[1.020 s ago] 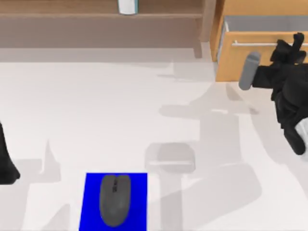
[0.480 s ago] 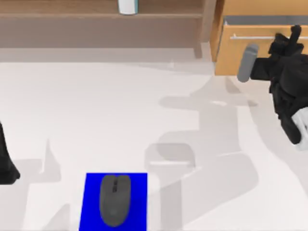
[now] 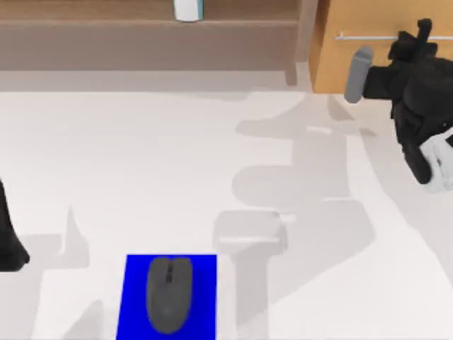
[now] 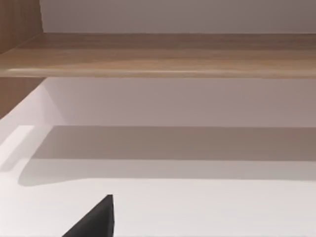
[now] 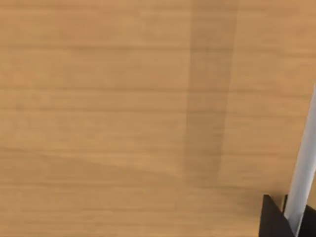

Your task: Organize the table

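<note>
The white table [image 3: 141, 156] spans the top view. A grey mouse [image 3: 168, 294] lies on a blue mat [image 3: 134, 297] near the front edge, left of centre. At the back right stands a light-wood drawer cabinet [image 3: 354, 67] whose front sits flush. My right gripper [image 3: 422, 34] is at its silver bar handle [image 3: 364, 35]. The right wrist view has that handle [image 5: 305, 163] running between the black fingertips [image 5: 270, 219] of the right gripper [image 5: 292, 219], against the drawer front [image 5: 123, 108]. My left gripper [image 3: 10, 241] is parked at the table's left edge, open, with one fingertip [image 4: 96, 222] over bare table.
A low wooden shelf [image 3: 141, 32] runs along the back, with a small white and teal object [image 3: 188, 9] on it. The left wrist view looks at this shelf [image 4: 158, 54] from table height. The right arm's dark body [image 3: 417, 120] hangs over the back right corner.
The drawer has slid in from open to flush with the cabinet. My right gripper moved toward the back with the handle. The left arm, mouse and mat stayed put.
</note>
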Controlling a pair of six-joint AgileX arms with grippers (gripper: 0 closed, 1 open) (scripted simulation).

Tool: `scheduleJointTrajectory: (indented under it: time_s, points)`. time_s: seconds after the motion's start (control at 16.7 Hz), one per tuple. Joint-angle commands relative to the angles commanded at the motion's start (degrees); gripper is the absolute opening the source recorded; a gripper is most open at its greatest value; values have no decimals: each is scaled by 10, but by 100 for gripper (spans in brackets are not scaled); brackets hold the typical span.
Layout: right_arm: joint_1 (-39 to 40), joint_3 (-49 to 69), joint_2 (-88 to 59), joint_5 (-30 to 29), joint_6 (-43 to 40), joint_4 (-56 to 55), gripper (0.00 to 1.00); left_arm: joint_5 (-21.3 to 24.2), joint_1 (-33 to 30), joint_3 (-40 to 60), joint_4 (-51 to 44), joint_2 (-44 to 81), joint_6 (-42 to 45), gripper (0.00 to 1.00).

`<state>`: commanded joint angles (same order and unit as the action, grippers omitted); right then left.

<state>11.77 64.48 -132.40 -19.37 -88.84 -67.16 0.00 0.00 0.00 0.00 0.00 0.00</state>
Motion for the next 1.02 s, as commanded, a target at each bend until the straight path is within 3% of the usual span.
scheduleJointTrajectory:
  time_s: [0.18, 0.96, 1.02]
  points:
    - [0, 0, 0, 0, 0, 0, 0, 0, 0, 0, 0, 0, 0, 100]
    - [0, 0, 0, 0, 0, 0, 98, 0, 0, 0, 0, 0, 0, 100]
    - [0, 0, 0, 0, 0, 0, 100, 0, 0, 0, 0, 0, 0, 100]
